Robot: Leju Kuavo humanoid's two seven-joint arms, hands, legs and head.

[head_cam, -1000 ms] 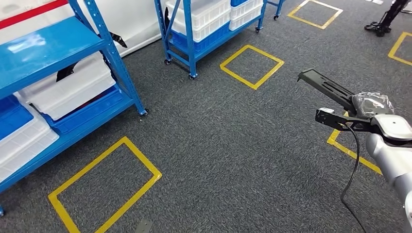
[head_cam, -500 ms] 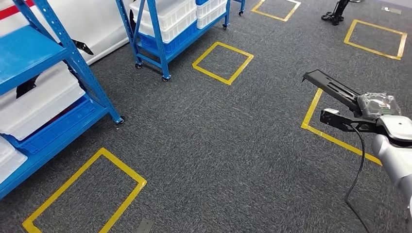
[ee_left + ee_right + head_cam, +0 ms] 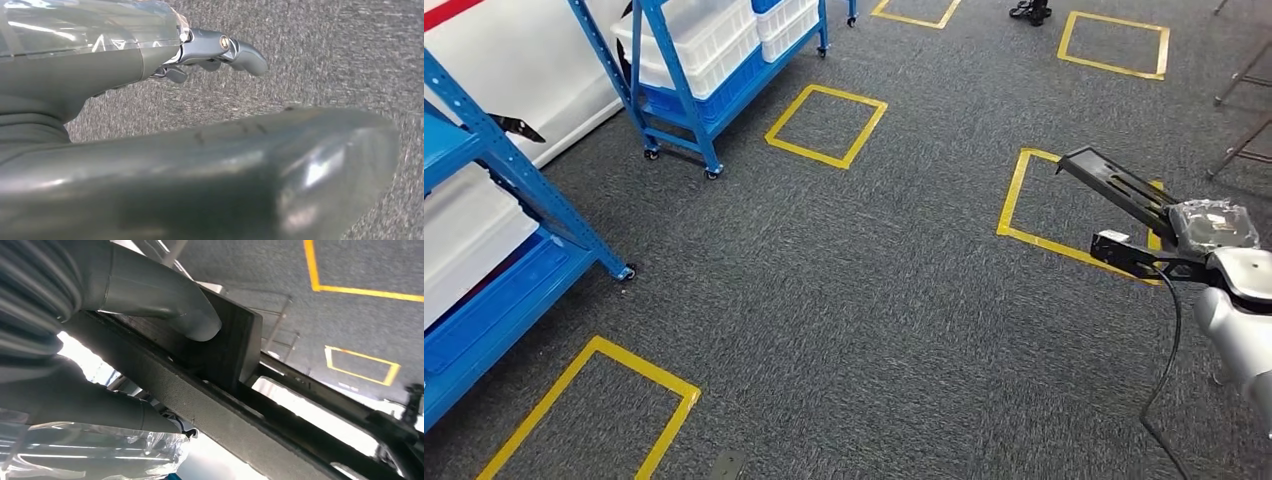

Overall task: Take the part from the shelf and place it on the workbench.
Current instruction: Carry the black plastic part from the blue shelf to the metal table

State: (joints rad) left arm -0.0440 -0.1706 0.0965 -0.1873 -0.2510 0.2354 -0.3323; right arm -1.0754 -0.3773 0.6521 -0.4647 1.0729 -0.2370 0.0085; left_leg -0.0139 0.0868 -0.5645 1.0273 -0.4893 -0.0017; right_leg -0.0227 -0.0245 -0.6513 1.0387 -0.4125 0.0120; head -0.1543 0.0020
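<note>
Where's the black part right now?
The long black slotted metal part is in the right hand, on the right of the head view, held above the grey carpet over a yellow taped floor square.

Black part (image 3: pixel 1119 187); speckled grey carpet (image 3: pixel 874 300) with yellow taped squares (image 3: pixel 827 125); blue shelf (image 3: pixel 504 230) with white bins (image 3: pixel 694 45).

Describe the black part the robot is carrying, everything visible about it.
The black part is a long, flat, matte bracket that looks like metal, with raised rails and slots along its length. The right hand grips its near end; in the right wrist view the thumb presses on a flat plate. It juts out tilted upward above the grey carpet, touching nothing else.
</note>
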